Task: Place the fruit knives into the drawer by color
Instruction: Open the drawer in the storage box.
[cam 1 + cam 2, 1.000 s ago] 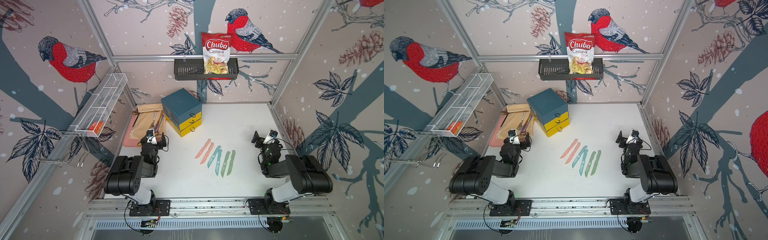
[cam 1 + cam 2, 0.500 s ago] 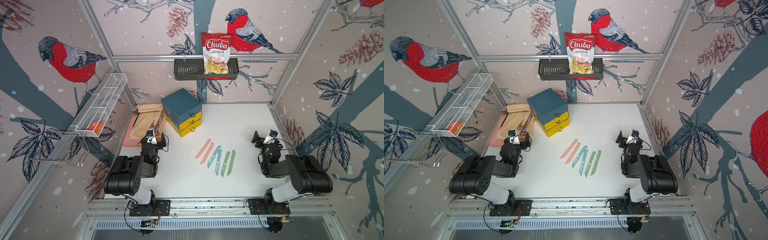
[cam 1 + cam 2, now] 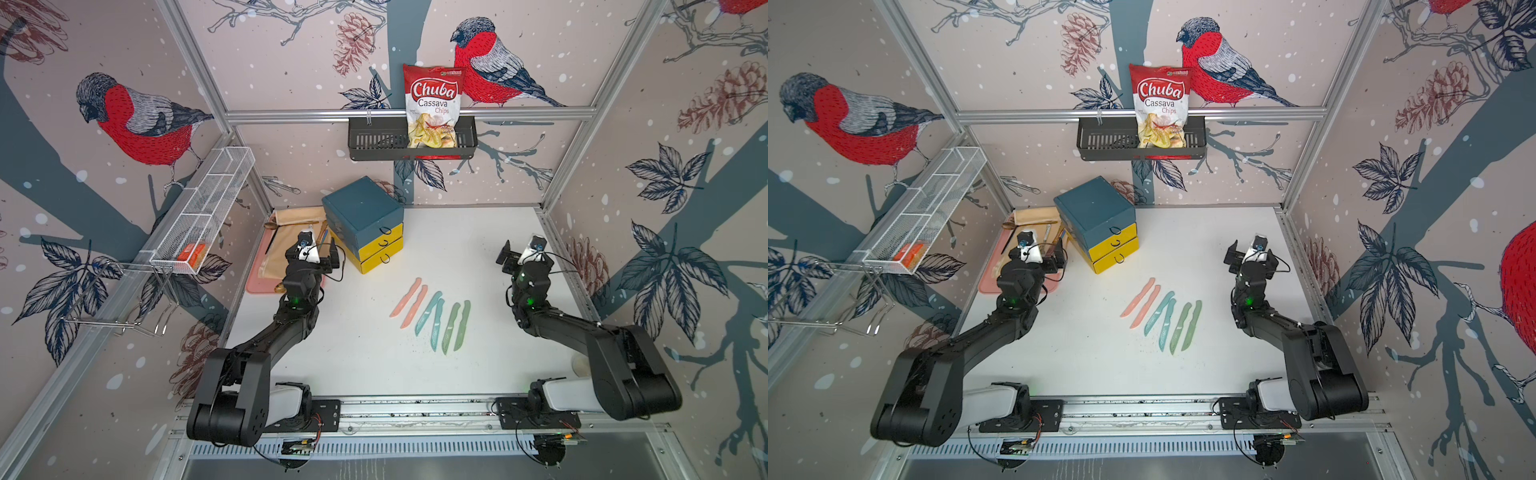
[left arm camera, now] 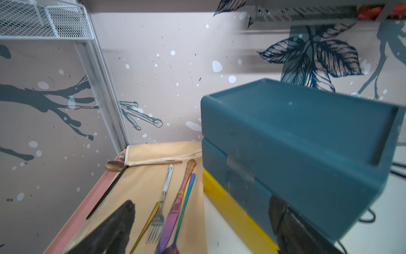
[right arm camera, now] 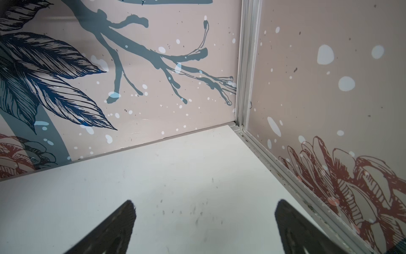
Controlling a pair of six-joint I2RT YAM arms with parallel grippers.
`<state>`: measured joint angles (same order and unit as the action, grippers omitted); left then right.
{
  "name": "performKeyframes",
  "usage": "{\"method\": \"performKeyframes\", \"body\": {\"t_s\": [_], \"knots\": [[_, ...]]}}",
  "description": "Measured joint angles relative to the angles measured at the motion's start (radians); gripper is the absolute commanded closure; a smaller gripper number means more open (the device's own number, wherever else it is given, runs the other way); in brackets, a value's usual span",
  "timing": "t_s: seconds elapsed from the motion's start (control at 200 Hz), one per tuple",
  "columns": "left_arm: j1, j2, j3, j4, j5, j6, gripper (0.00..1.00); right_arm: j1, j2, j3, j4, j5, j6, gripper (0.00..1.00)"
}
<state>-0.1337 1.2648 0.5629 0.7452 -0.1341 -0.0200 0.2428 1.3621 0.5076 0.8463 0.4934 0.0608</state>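
Both top views show knives untouched, drawer shut. Left gripper and right gripper gape empty; opening it likely comes first.

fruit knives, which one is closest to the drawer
The outermost salmon-pink knife, at the row's end facing the drawer; all others lie farther along the row.
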Motion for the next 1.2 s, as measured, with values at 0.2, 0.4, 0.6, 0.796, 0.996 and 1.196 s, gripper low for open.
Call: {"method": "performKeyframes", "body": {"t_s": [0.2,0.4,0.6,0.796,0.996,1.196], "knots": [[-0.013,0.075,0.414,-0.484,0.058,-0.234,0.03,0.147,-0.011,0.312,-0.403,0.046,0.216,0.00],[-0.013,0.312,0.887,-0.956,0.181,-0.374,0.06,0.192,0.145,0.616,-0.733,-0.214,0.559,0.00],[-0.012,0.503,1.214,-1.212,0.343,-0.427,0.49,0.259,0.291,0.705,-0.741,-0.567,0.881,0.00],[-0.007,0.685,1.426,-1.402,0.465,-0.431,0.94,0.318,0.448,0.742,-0.546,-0.790,1.193,0.10],[0.001,0.748,1.478,-1.476,0.518,-0.416,1.00,0.371,0.612,0.819,-0.336,-0.894,1.442,0.29],[0.014,0.755,1.475,-1.489,0.551,-0.399,1.00,0.405,0.673,0.888,-0.257,-0.917,1.522,0.55]]}}
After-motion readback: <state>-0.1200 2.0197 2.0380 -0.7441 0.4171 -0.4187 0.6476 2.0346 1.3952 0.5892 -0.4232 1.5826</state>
